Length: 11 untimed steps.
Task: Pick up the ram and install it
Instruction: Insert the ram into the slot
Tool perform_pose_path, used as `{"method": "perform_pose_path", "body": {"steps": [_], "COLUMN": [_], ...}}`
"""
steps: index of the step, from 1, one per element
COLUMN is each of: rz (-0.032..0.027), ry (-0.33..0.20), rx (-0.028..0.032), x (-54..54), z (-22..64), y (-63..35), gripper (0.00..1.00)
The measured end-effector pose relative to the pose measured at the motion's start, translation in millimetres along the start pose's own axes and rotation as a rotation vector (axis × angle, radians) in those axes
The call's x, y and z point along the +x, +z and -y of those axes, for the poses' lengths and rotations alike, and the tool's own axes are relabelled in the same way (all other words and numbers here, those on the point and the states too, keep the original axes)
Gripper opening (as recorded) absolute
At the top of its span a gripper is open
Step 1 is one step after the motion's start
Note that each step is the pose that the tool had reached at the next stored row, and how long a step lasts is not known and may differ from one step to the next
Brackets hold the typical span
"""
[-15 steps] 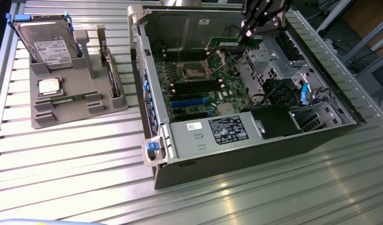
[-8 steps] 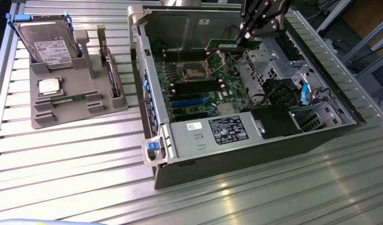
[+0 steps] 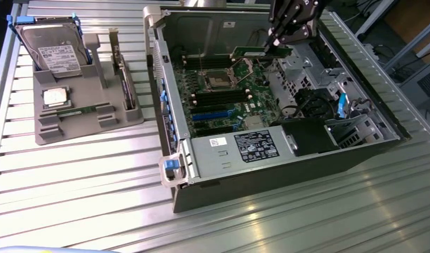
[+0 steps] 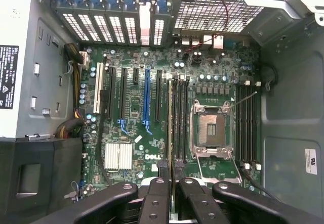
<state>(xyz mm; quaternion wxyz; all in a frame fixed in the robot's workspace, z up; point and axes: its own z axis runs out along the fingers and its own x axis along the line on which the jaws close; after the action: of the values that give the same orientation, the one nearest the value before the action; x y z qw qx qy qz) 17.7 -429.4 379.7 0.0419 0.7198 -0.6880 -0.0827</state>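
The gripper [image 3: 276,46] pinches the ram [image 3: 250,52] inside the open computer case [image 3: 285,182], seemingly above the memory slots [image 4: 178,118] on the motherboard [image 4: 132,128].

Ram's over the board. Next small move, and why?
Probably ease straight down: the gripper holds the ram above the motherboard, and in the wrist view its edge seems lined up with the slots beside the CPU socket.

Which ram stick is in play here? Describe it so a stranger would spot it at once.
Start at the open computer case. Above its motherboard, the black claw grips the ram, a thin green stick. Its twin lies in the grey tray, outside the case.
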Motion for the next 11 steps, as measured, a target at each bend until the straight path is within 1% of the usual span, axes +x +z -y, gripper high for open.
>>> {"method": "perform_pose_path", "body": {"steps": [11], "rz": [0.0001], "ry": [0.0], "rx": [0.0001], "x": [0.5], "z": [1.3], "y": [7.6], "gripper": [0.14]}}
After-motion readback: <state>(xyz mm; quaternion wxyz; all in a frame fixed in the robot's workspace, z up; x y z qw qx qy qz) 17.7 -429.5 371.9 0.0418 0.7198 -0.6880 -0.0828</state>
